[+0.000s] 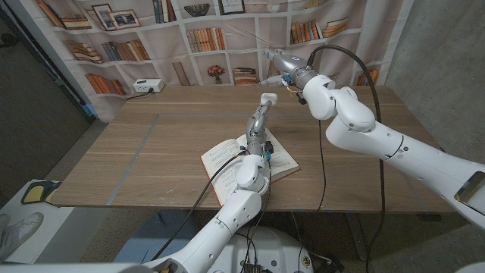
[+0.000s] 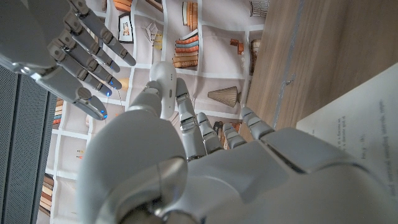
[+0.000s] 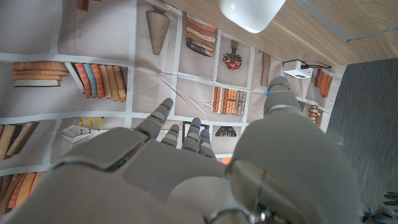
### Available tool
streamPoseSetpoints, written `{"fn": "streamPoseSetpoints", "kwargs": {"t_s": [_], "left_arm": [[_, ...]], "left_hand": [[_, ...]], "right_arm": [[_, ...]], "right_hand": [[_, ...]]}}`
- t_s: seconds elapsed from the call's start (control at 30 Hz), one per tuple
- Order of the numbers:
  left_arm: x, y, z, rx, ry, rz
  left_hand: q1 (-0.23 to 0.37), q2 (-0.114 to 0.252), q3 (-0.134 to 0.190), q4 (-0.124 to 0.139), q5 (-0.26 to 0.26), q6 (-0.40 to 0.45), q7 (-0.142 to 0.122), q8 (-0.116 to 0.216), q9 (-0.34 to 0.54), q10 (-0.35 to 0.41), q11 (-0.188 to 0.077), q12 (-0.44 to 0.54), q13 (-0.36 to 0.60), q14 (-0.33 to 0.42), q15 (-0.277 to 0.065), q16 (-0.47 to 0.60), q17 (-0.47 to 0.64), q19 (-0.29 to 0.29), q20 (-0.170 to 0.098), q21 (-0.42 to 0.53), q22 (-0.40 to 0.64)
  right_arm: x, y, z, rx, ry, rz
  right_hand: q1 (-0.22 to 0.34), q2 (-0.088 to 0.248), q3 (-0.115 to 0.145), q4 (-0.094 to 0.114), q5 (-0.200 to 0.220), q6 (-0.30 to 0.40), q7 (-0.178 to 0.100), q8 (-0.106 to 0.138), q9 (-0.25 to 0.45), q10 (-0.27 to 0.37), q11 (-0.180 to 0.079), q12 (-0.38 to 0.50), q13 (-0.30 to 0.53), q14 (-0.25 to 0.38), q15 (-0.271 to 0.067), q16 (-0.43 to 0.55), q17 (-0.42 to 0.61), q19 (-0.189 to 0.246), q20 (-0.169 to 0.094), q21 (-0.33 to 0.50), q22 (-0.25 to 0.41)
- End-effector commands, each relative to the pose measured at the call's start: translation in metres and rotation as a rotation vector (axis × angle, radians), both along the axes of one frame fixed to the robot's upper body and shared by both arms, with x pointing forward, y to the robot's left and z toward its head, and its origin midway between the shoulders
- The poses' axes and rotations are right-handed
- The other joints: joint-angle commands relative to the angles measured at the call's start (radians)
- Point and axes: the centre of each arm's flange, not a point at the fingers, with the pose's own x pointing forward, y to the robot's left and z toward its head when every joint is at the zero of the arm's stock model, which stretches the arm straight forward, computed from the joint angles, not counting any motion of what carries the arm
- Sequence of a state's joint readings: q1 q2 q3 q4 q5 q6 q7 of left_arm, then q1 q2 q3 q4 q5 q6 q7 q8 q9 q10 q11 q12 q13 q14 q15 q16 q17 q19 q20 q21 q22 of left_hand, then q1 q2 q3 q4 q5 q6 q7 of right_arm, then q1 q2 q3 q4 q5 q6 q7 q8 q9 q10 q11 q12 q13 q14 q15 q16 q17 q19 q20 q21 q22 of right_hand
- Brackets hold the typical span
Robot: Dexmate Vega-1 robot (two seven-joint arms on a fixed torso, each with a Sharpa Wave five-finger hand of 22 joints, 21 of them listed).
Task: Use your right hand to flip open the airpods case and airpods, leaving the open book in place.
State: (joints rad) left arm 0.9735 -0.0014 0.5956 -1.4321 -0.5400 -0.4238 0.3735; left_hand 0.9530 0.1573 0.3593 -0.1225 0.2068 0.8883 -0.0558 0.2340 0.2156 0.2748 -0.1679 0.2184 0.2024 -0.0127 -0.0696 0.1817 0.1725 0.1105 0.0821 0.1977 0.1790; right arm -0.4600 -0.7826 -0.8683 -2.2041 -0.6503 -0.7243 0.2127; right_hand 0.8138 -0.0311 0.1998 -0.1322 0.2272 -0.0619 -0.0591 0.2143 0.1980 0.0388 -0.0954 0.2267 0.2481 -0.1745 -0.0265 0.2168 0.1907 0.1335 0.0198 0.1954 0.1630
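Observation:
My left hand (image 1: 259, 125) is raised above the open book (image 1: 227, 158) and holds a small white airpods case (image 1: 267, 98) up at its fingertips. In the left wrist view the case (image 2: 163, 87) sits between that hand's thumb and fingers, lid closed as far as I can see. My right hand (image 1: 284, 70) hovers just behind and to the right of the case, a short gap away, holding nothing. Its spread fingers (image 2: 87, 56) reach toward the case. In the right wrist view the case (image 3: 252, 12) lies ahead of the right hand (image 3: 186, 162).
The book lies near the front middle of the wooden table (image 1: 151, 152), under my left forearm. A white power strip (image 1: 148, 86) sits at the table's back left. A printed bookshelf backdrop hangs behind the table.

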Motion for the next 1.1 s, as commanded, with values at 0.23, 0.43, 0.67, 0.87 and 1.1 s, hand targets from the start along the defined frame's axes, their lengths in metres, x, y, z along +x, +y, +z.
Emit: {"fn": "streamPoseSetpoints", "kwargs": {"t_s": [0.23,0.43,0.67,0.87,1.1], "left_arm": [[-0.0027,-0.0016,-0.0023,0.0,-0.016,-0.013],[-0.0027,-0.0037,-0.0026,-0.005,-0.013,-0.013],[-0.0021,-0.0054,-0.0032,-0.002,-0.01,-0.014],[-0.0023,-0.0039,-0.0044,-0.002,-0.008,-0.012],[-0.0038,-0.0025,-0.004,0.004,0.005,0.0]], "left_hand": [[0.006,0.01,-0.006,0.002,0.004,0.08,-0.082,0.003,0.004,0.006,-0.002,-0.001,0.002,-0.002,0.001,0.005,0.003,-0.002,-0.003,0.007,0.005],[0.01,0.011,-0.005,0.0,0.004,0.081,-0.078,0.003,0.004,0.01,-0.001,0.0,0.002,0.001,0.0,0.006,0.002,0.004,-0.004,0.009,0.005],[0.011,0.011,-0.005,-0.001,0.004,0.081,-0.079,0.003,0.004,0.017,-0.002,0.002,0.002,0.007,0.0,0.008,0.002,0.006,-0.006,0.01,0.005],[0.011,0.011,-0.007,0.0,0.004,0.081,-0.08,0.002,0.005,0.019,-0.002,0.003,0.002,0.008,0.002,0.008,0.002,0.006,-0.006,0.01,0.005],[0.012,0.011,-0.007,-0.001,0.004,0.081,-0.08,0.002,0.005,0.022,-0.004,0.004,0.002,0.014,0.004,0.01,0.002,0.009,-0.002,0.011,0.005]], "right_arm": [[0.0034,0.0009,-0.0028,-0.066,0.022,-0.046],[0.0065,-0.0026,-0.0043,-0.077,0.04,-0.077],[0.0058,-0.0033,-0.005,-0.093,0.053,-0.088],[0.0041,-0.0032,-0.0044,-0.106,0.077,-0.087],[0.0027,-0.002,-0.005,-0.108,0.084,-0.093]], "right_hand": [[0.033,0.02,0.006,-0.007,0.008,-0.004,-0.001,-0.003,0.002,-0.009,0.001,-0.012,-0.002,-0.047,-0.035,-0.004,0.0,-0.003,0.003,-0.008,0.003],[0.06,0.034,0.015,-0.015,0.002,-0.021,-0.001,-0.009,0.002,-0.026,-0.002,-0.02,-0.004,-0.06,-0.031,-0.011,0.0,-0.024,0.016,-0.016,0.003],[0.083,0.044,0.022,-0.02,-0.009,-0.038,0.007,-0.013,0.003,-0.054,0.007,-0.029,-0.009,-0.076,-0.017,-0.016,0.0,-0.05,0.046,-0.021,0.003],[0.105,0.052,0.03,-0.024,-0.023,-0.068,0.015,-0.02,0.004,-0.088,0.018,-0.037,-0.012,-0.1,-0.002,-0.022,0.0,-0.08,0.063,-0.023,0.003],[0.118,0.056,0.034,-0.024,-0.037,-0.088,0.029,-0.021,0.005,-0.123,0.045,-0.041,-0.015,-0.118,0.012,-0.024,0.001,-0.103,0.076,-0.021,0.003]]}}
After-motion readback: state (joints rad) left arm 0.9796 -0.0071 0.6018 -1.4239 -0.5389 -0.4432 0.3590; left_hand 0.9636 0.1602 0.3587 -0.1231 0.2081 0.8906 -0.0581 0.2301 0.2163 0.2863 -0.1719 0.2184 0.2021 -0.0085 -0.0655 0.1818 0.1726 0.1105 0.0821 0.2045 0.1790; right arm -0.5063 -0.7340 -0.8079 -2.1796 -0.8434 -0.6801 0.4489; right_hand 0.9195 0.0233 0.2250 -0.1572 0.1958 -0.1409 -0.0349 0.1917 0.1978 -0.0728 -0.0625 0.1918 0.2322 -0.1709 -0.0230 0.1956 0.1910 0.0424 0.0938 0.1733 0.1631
